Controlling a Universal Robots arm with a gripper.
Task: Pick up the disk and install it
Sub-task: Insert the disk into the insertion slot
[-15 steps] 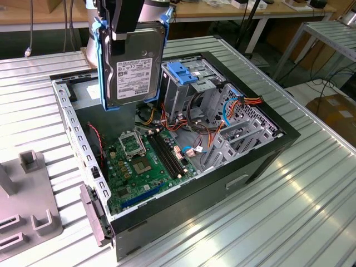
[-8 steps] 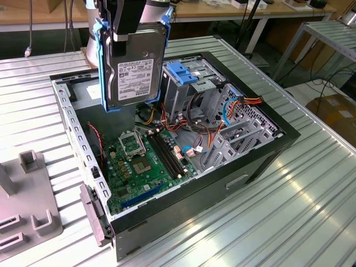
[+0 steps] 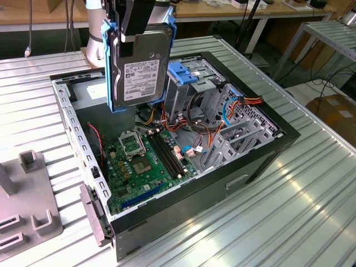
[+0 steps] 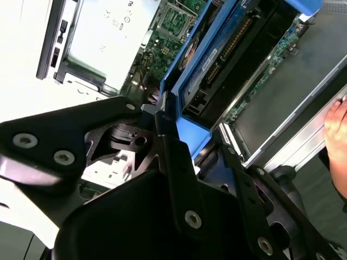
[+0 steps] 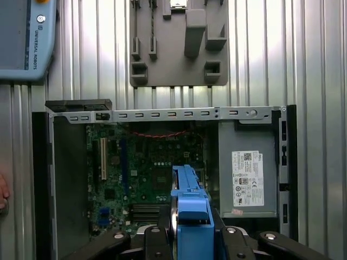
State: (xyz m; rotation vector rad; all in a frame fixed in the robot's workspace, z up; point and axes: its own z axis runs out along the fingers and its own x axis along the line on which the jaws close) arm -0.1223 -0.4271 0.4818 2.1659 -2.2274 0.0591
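Note:
The disk, a grey hard drive with a white label in a bright blue carrier, hangs upright above the open computer case. My gripper is shut on its upper end, the black fingers clamping its flat faces. The disk hovers beside the metal drive cage, over the back part of the case and clear of the parts below it. In the second wrist view the disk runs away from my gripper, its connector edge showing. The first wrist view looks along the disk's blue edge from between the fingers.
The green motherboard lies in the case floor, with cables around the cage. A blue latch tops the cage. A grey fixture sits at the exterior view's left. A pendant and a person's hand are nearby.

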